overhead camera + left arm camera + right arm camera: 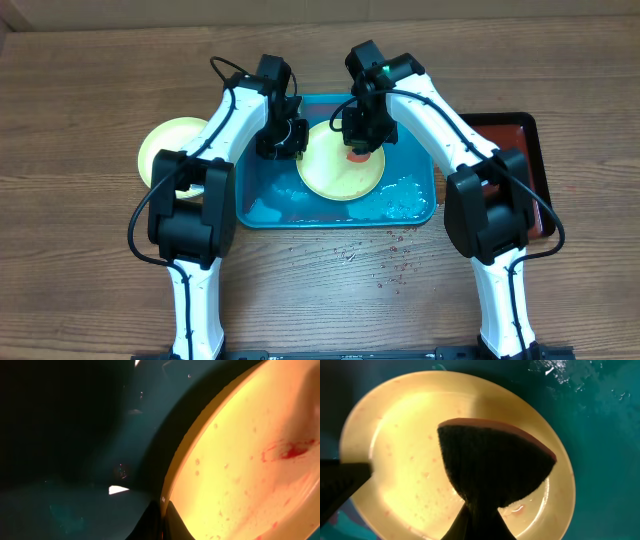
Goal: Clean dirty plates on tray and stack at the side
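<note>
Dark scouring sponge (pixel 495 460), squeezed in my right pincer (pixel 476 512), bears on the pale yellow-green round plastic plate (pixel 405 435) in the teal rectangular plastic tray (pixel 605 445) while my left pincer (pixel 162 515) clamps its rim (steadying it, I judge).

- The left arm (pixel 222 122) hides part of the side plate (pixel 165 138).
- The sponge (pixel 495 465) covers the tray plate (pixel 405 450) at its middle.
- The left pincer (pixel 283 140) is closed.

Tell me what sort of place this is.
Likely a robotics lab bench staged for dishwashing, not a kitchen: two robot arms work at a wooden table, the right claw holds a sponge over a smeared plate, and the plate sits in a wet teal tray.
</note>
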Available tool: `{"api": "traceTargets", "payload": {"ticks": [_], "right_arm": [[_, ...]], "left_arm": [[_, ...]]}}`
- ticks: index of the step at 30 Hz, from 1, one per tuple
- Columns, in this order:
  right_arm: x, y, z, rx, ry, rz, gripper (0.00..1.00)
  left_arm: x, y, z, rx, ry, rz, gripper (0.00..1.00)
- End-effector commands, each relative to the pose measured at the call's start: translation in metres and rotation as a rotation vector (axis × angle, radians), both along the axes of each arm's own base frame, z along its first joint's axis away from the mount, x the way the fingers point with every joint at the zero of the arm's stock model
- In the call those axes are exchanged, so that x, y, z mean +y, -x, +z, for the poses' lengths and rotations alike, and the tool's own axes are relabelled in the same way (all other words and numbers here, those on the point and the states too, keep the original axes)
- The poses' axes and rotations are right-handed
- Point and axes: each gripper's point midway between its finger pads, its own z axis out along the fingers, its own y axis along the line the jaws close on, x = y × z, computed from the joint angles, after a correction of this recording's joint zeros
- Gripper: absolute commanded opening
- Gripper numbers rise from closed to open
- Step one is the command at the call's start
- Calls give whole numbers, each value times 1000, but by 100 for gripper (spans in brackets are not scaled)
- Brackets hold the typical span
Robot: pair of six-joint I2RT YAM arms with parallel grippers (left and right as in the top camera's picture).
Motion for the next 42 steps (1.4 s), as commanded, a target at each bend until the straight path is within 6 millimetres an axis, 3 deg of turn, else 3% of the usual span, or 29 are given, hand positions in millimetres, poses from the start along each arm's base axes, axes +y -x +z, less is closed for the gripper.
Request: {"api": "traceTargets", "payload": {"ticks": [1,7,10,18,23,28,36,39,42], "right_arm": [[-9,10,-27,43,42,-16,4],[-16,25,-65,73,51,-16,4],[-10,29,-75,78,7,-20,4],[49,31,-64,63,-257,71,4],[61,49,-65,76,-241,162,4],[37,52,-71,95,-126,153,4],[-50,8,-53,-20,255,60,4],[-59,-2,-51,-69,317,79,4],[-44,-8,-53,-101,256,108,4]], "left_arm": [[-3,-3,3,23,95,19,4],[1,-1,2,31,95,13,4],[1,0,2,38,94,10,4],[-2,2,3,39,108,0,4],[-2,2,3,39,105,0,4],[0,1,2,37,95,2,4],[6,0,0,31,58,5,4],[6,1,0,33,57,4,4],[7,1,0,34,54,5,4]]}}
